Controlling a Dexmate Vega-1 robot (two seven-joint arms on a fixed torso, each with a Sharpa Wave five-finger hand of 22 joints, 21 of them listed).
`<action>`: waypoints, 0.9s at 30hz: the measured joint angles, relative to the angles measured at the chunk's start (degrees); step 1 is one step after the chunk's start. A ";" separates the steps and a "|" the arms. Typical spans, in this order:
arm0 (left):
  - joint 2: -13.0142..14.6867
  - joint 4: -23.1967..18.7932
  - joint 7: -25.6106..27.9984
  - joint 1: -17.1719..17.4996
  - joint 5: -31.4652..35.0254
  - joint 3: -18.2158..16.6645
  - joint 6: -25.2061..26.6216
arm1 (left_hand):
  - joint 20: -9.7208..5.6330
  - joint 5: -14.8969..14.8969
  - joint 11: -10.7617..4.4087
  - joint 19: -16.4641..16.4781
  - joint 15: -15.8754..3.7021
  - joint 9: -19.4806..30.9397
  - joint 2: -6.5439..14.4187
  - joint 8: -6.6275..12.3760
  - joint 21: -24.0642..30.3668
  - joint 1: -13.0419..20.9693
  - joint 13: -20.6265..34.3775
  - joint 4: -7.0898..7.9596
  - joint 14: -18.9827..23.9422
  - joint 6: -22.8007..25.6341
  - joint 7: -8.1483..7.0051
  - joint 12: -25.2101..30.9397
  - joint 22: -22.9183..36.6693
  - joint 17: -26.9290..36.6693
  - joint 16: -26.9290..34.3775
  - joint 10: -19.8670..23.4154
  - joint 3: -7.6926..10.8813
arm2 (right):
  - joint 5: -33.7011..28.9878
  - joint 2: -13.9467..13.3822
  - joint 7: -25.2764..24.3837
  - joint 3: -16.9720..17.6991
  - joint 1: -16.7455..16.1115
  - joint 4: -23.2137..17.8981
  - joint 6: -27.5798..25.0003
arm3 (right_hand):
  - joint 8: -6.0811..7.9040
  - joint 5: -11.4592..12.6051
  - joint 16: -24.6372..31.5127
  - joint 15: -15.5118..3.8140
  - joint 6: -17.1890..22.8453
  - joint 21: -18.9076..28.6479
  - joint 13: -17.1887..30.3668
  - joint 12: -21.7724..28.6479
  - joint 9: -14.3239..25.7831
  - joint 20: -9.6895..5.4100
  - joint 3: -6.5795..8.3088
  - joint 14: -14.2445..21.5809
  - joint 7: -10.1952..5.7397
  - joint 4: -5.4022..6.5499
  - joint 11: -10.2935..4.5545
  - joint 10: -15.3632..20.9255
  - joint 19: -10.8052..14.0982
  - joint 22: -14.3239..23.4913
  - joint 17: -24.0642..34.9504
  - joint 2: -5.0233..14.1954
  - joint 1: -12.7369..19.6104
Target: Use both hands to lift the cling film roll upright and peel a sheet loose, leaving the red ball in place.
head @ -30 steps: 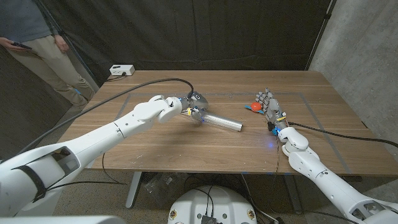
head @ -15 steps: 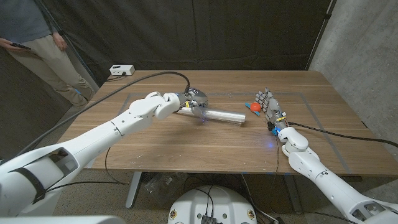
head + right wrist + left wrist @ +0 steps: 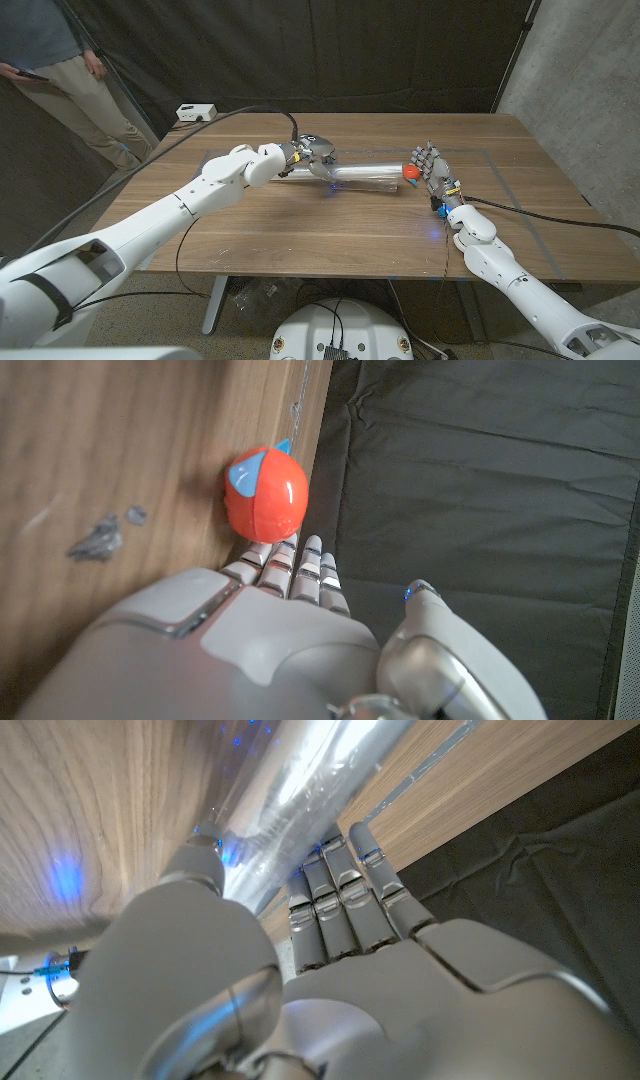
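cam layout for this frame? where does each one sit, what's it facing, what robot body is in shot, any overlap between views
Head view: on the robot's head, looking down over the table; both arms show, left hand gripping the cling film roll, right hand by the red ball.
Left wrist view: on the left wrist, looking along the left hand at the cling film roll.
Right wrist view: on the right wrist, looking along the right hand at the red ball.
Shared: the roll is in the head and left wrist views, the ball in the head and right wrist views.

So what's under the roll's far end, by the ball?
The cling film roll is held above the table, gripped by the left hand. Its far end reaches the red ball; whether they touch is unclear.
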 measured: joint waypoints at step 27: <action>-4.14 5.06 6.14 6.54 -34.84 -8.97 -3.97 | 0.96 -0.74 0.52 -1.53 0.14 1.05 -0.01 0.00 1.68 0.01 1.68 -0.04 0.12 0.42 0.42 1.26 0.02 1.19 -0.99 0.52 0.04 | -0.55 -0.51 -1.08 -0.08 -0.30 -1.61 -0.90 | 0.00 0.00 0.00 0.00 0.00 -0.23 0.00 -0.25 0.00 0.31 0.00 0.00 0.00 0.00 0.00 0.00 0.32 0.00 0.00 0.00 0.00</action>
